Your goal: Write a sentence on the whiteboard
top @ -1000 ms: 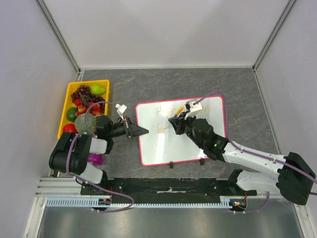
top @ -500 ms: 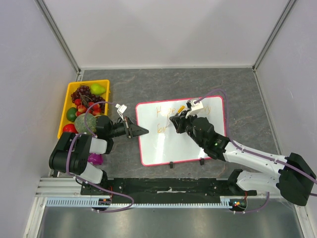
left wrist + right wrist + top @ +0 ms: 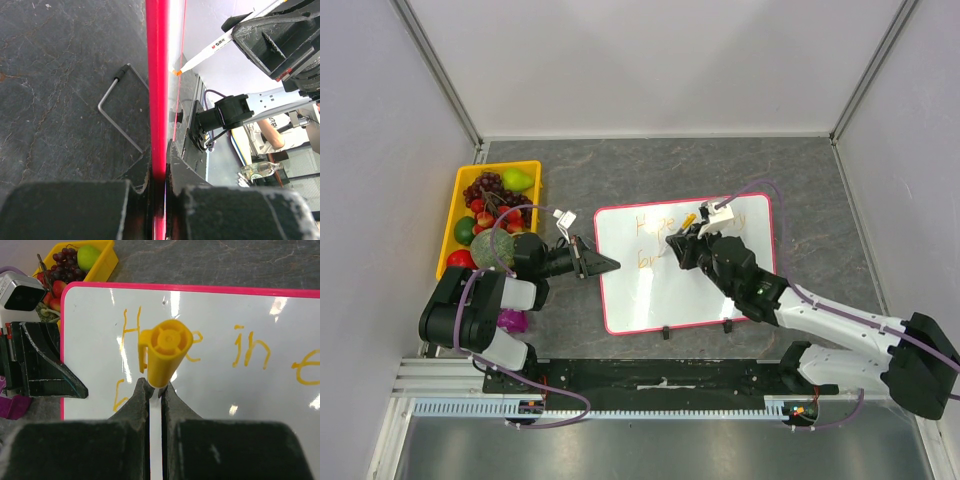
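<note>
The whiteboard (image 3: 700, 290) stands propped at a slant on the dark table, pink-framed, with two black feet on its near edge. My left gripper (image 3: 605, 264) is shut on its left edge; the left wrist view shows the red frame (image 3: 157, 100) pinched between the jaws. My right gripper (image 3: 682, 243) is shut on a white marker with a yellow cap (image 3: 165, 352), held over the board's upper middle. The marker's orange tip (image 3: 176, 73) sits at the board's surface. The sentence (image 3: 655, 222) is thin orange writing in two lines, partly hidden by the right gripper; "in" (image 3: 250, 352) is readable.
A yellow fruit tray (image 3: 498, 166) with grapes and other fruit stands left of the board, beside the left arm. A purple object (image 3: 512, 320) lies by the left arm's base. A bent wire stand (image 3: 120, 110) shows under the board's edge. Grey walls enclose the table.
My right gripper has shifted slightly to the right along the second line with the marker. The left gripper and the board have not moved.
</note>
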Robot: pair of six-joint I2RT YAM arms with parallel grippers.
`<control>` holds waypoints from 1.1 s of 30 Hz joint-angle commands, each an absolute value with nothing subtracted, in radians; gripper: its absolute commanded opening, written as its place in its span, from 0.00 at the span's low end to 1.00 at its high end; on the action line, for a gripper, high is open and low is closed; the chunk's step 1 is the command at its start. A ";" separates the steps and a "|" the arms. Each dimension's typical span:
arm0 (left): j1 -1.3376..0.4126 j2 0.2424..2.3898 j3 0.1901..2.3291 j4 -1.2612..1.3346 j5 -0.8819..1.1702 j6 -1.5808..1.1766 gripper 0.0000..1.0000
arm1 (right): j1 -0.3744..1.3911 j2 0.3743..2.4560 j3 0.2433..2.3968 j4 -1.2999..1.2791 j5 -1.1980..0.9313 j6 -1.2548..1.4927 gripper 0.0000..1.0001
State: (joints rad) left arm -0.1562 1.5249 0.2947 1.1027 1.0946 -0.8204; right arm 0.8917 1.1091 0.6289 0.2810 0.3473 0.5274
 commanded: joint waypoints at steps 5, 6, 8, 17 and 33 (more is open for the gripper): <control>-0.160 1.540 0.295 1.063 1.020 -0.663 0.02 | 0.882 1.042 0.627 0.288 0.324 0.505 0.00; -0.161 1.539 0.295 1.063 1.019 -0.663 0.02 | 0.882 1.040 0.627 0.287 0.325 0.505 0.00; -0.160 1.540 0.295 1.063 1.019 -0.663 0.02 | 0.882 1.035 0.627 0.282 0.324 0.503 0.00; -0.161 1.542 0.295 1.063 1.019 -0.664 0.02 | 0.881 1.052 0.600 0.287 0.307 0.515 0.00; -0.160 1.540 0.296 1.065 1.022 -0.664 0.02 | 0.882 1.085 0.569 0.299 0.328 0.529 0.00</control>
